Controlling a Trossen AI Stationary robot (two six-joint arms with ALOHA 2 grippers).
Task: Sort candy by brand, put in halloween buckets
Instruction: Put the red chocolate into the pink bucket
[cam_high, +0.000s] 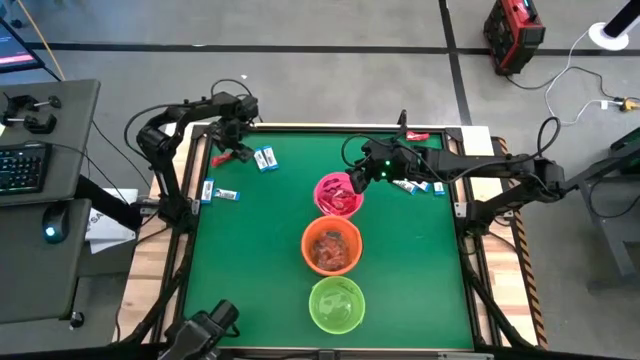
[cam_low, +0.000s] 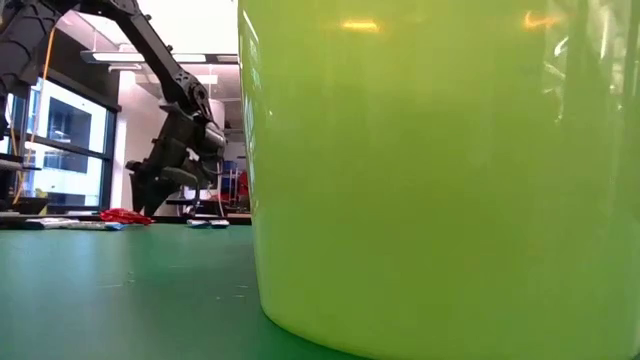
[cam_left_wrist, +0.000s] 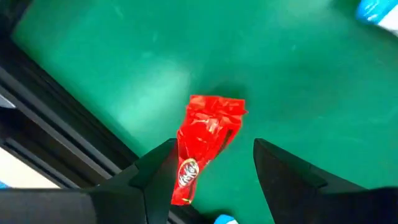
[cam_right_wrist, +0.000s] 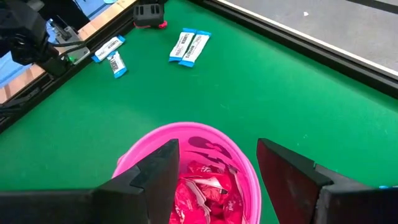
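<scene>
A red candy (cam_left_wrist: 205, 134) lies on the green mat (cam_left_wrist: 124, 56) between the open fingers of my left gripper (cam_left_wrist: 211, 171), close to one finger. In the high view the left gripper (cam_high: 236, 148) is at the far left corner, by that red candy (cam_high: 222, 158). My right gripper (cam_high: 358, 178) is open and empty above the far rim of the pink bucket (cam_high: 325, 186), which holds several red candies (cam_right_wrist: 205, 193). The orange bucket (cam_high: 331, 246) holds candy. The lime green bucket (cam_high: 336, 304) stands nearest the front.
Blue-and-white candies lie near the left gripper (cam_high: 265, 158), by the left edge (cam_high: 218, 193) and right of the pink bucket (cam_high: 418, 186). A red candy (cam_high: 418, 135) lies at the far edge. The green bucket (cam_low: 440, 170) blocks most of the low view.
</scene>
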